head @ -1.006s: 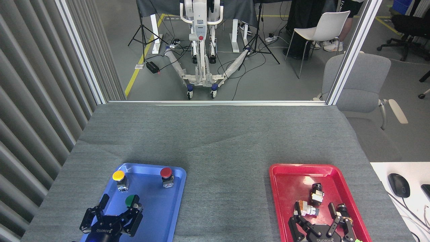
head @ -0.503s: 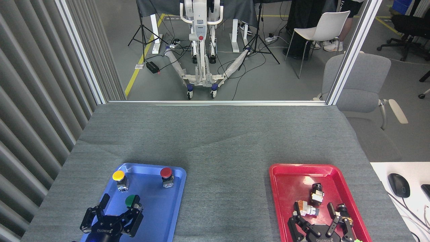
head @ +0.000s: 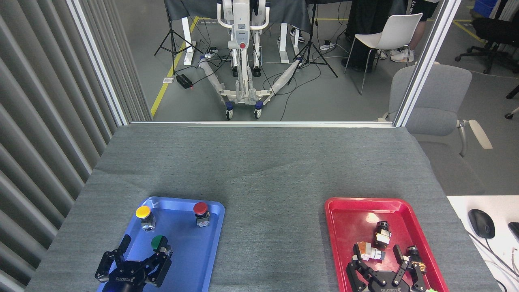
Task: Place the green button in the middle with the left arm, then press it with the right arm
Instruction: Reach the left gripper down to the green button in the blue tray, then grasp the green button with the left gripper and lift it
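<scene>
The green button (head: 159,242) stands in the blue tray (head: 211,243), below our left end effector (head: 142,253), whose fingers are spread wide. It looks compact, rigid, top-heavy; we would grip its squat base. Our right end effector (head: 380,263) gapes empty.

There is one view only, taken from the robot's head, high above the near edge of the desk (head: 259,170) and tilted forward and down. It takes in the whole grey cloth top, from the blue tray (head: 211,243) near left and the red tray (head: 344,215) near right to the far edge. Beyond that it looks out onto the room floor, with a white chair (head: 399,30) far right. Both arms enter at the bottom edge, closest to the lens.
</scene>
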Tool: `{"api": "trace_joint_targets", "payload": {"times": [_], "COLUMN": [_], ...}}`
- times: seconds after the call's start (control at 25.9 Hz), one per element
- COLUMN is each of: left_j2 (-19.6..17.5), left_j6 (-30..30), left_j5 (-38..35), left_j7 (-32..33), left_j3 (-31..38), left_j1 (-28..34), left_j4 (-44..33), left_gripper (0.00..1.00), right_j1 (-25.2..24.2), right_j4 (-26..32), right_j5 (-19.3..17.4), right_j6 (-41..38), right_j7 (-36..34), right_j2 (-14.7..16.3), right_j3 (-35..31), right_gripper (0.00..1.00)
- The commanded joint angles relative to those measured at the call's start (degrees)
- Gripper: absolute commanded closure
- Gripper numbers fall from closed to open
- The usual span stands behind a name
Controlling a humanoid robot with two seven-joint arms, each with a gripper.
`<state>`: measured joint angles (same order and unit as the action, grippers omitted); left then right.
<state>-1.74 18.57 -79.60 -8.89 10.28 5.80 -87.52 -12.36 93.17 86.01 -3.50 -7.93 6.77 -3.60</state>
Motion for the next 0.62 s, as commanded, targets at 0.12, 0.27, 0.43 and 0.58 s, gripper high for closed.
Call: {"api": "trace_joint_targets", "payload": {"times": [0.12, 0.27, 0.43, 0.58], "left_j2": [-0.3, -0.9, -1.2, -1.2], "left_j6": [0.5, 1.7, 1.7, 1.6], "left_j5": [-0.1, -0.3, -0.5, -1.0], "left_j7": [0.0, 0.4, 0.5, 0.2], "left_j3": [-0.2, -0.3, -0.4, -0.4], "left_j1": [-0.1, -0.4, -0.4, -0.6], "left_j4": [0.6, 4.1, 6.8, 7.1], "left_gripper": [0.01, 0.01, 0.01, 0.01], "right_j1": [0.0, 0.0, 0.0, 0.0], "right_j4": [0.0, 0.0, 0.0, 0.0], "right_j5": [-0.1, -0.1, 0.0, 0.0], "right_j6": [0.0, 0.0, -0.2, -0.3], "right_j7": [0.0, 0.0, -0.1, -0.1], "right_j2": [0.1, 0.1, 0.1, 0.0], "right_j3": [0.1, 0.1, 0.1, 0.2], "right_gripper": [0.00, 0.00, 0.00, 0.00]}}
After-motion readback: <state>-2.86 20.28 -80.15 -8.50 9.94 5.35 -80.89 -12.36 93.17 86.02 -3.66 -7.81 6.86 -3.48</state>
